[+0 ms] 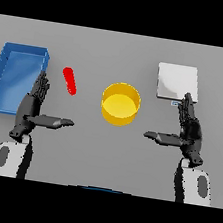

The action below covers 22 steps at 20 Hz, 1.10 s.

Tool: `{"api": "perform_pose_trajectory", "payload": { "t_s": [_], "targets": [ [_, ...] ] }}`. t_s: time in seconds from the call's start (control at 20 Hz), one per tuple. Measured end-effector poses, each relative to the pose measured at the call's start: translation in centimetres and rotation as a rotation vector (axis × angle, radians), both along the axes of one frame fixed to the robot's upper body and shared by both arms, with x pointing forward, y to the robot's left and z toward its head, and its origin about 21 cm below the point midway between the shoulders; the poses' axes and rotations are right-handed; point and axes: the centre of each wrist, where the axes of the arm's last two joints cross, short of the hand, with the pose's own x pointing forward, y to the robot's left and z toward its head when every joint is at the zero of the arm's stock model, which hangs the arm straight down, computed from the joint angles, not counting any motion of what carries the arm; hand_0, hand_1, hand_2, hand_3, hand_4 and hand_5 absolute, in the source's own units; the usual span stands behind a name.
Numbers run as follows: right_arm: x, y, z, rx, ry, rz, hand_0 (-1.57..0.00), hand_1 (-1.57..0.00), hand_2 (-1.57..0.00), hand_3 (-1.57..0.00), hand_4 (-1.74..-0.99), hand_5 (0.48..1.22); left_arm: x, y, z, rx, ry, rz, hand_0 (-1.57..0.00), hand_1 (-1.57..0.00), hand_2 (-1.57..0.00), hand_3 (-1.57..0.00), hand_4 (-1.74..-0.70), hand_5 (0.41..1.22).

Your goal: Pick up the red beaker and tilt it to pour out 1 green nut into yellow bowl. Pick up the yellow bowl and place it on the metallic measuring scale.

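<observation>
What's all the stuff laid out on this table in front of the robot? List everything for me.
red beaker: one, red, lying left of centre, between the tray and the bowl.
yellow bowl: one, yellow, middle of the table, nothing visible inside.
measuring scale: one, silvery white, far right, behind the right hand.
blue tray: one, blue, far left edge.
table: one, grey, under everything.
left hand: one, dark, fingers straight, thumb pointing inward, holding nothing.
right hand: one, dark, same open pose, near the scale's front edge.

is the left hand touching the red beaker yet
Apart. The head view shows grey table between the left hand and the red beaker, which lies up and to the right of its fingertips.
</observation>
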Motion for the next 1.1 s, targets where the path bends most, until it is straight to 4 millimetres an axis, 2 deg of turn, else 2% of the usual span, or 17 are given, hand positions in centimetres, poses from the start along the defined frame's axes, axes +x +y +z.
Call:
{"api": "perform_pose_trajectory", "payload": {
  "t_s": [0.3, 0.35, 0.45, 0.6, 0.65, 0.7, 0.9, 0.95, 1.1],
  "targets": [
    [-0.2, 0.5, 0.0, 0.002, -0.004, 0.0, 0.0, 0.0, 0.0, 0.0, -1.245, 0.681, 0.6, 0.5, -0.2, 0.005, 0.01, 0.005, 0.0, 0.0, 0.0, 0.0, -1.2, 0.652],
    [-1.1, 0.3, 0.1, -0.14, -0.091, 0.016, 0.0, 0.0, 0.0, 0.0, -1.242, 0.678, -0.1, 0.5, 0.3, 0.081, -0.018, -0.029, 0.0, 0.0, 0.0, 0.0, -1.21, 0.649],
    [-2.3, 0.3, 0.6, -0.276, -0.148, 0.036, 0.0, 0.0, 0.0, 0.0, -1.235, 0.679, -1.3, 0.4, 0.9, 0.148, -0.042, -0.058, 0.0, 0.0, 0.0, 0.0, -1.22, 0.654],
    [-2.5, 0.8, 1.0, -0.323, -0.138, 0.043, 0.0, 0.0, 0.0, 0.0, -1.241, 0.68, -1.4, 0.1, 2.0, 0.185, -0.012, -0.072, 0.0, 0.0, 0.0, 0.0, -1.23, 0.661],
    [-2.5, 1.2, 1.2, -0.322, -0.156, 0.055, 0.0, 0.0, 0.0, 0.0, -1.245, 0.681, -1.4, 0.2, 1.9, 0.196, -0.01, -0.076, 0.0, 0.0, 0.0, 0.0, -1.23, 0.662],
    [-2.8, 0.7, 1.5, -0.317, -0.162, 0.049, 0.0, 0.0, 0.0, 0.0, -1.25, 0.681, -1.4, 0.1, 1.7, 0.196, -0.003, -0.086, 0.0, 0.0, 0.0, 0.0, -1.24, 0.668],
    [-2.9, 0.9, 1.3, -0.263, -0.147, 0.074, 0.0, 0.0, 0.0, 0.0, -1.28, 0.679, 0.1, -0.6, 1.0, 0.193, 0.025, -0.12, 0.0, 0.0, 0.0, 0.0, -1.33, 0.713],
    [-2.8, 1.2, 1.3, -0.259, -0.14, 0.076, 0.0, 0.0, 0.0, 0.0, -1.286, 0.676, 1.1, -1.0, 1.1, 0.181, 0.027, -0.129, 0.0, 0.0, 0.0, 0.0, -1.36, 0.724],
    [-3.0, 0.8, 1.2, -0.246, -0.151, 0.075, 0.0, 0.0, 0.0, 0.0, -1.308, 0.679, 2.6, -1.4, 0.6, 0.202, 0.038, -0.135, 0.0, 0.0, 0.0, 0.0, -1.38, 0.739]
  ]
}}
